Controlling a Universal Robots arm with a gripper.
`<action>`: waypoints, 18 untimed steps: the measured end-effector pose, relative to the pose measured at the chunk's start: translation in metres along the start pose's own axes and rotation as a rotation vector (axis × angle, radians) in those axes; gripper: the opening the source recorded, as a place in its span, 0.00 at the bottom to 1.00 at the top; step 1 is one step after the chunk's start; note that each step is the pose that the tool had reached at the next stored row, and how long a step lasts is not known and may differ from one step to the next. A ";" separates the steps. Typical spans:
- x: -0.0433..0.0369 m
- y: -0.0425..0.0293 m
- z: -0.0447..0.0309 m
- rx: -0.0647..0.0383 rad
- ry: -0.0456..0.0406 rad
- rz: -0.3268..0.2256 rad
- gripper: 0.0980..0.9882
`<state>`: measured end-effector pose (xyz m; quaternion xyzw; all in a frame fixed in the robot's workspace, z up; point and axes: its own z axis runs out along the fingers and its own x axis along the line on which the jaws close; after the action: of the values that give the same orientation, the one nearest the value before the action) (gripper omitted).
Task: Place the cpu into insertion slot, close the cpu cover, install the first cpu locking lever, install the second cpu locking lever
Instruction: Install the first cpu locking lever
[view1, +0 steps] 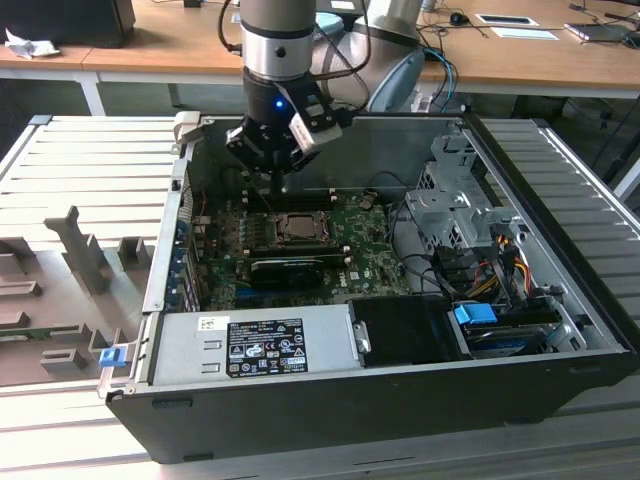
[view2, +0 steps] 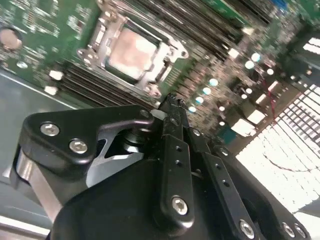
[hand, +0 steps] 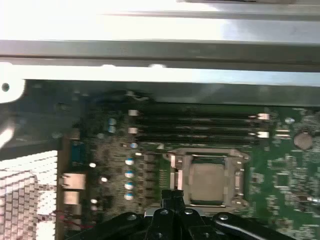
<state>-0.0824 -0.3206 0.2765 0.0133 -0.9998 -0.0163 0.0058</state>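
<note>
One cpu (view1: 298, 228) is seen lying flat in the one insertion slot (view2: 92, 47), its silver-grey top turned upward; being square, it has no long axis, and in the first wrist view its edges run parallel to the long dark memory slots (hand: 195, 122) beside it. One cpu cover (hand: 177, 175), a thin metal frame, is seen in both wrist views lying flat around the chip's edges, with the chip's top bare in the cut-out; whether any lever is latched cannot be told. The single gripper (view2: 172, 102) is held above the green motherboard (view1: 370, 250), near the socket and apart from the chip; its fingers (hand: 172, 194) are drawn together with nothing between them. In the exterior view the whole open computer case (view1: 400, 400) is taken in, with one black graphics card (view1: 285, 268) just beside the socket and one grey power supply (view1: 250, 345) along the near wall; in the wrist views the socket is shown from close above.
</note>
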 end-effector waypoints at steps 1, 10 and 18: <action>0.0058 0.0002 0.0012 -0.001 -0.0008 0.000 0.01; 0.0267 0.0059 0.0138 -0.002 -0.0018 0.000 0.01; 0.0301 0.0191 0.0193 -0.002 -0.0019 0.000 0.01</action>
<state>-0.1132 -0.3016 0.2582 0.0133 -0.9998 -0.0172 0.0048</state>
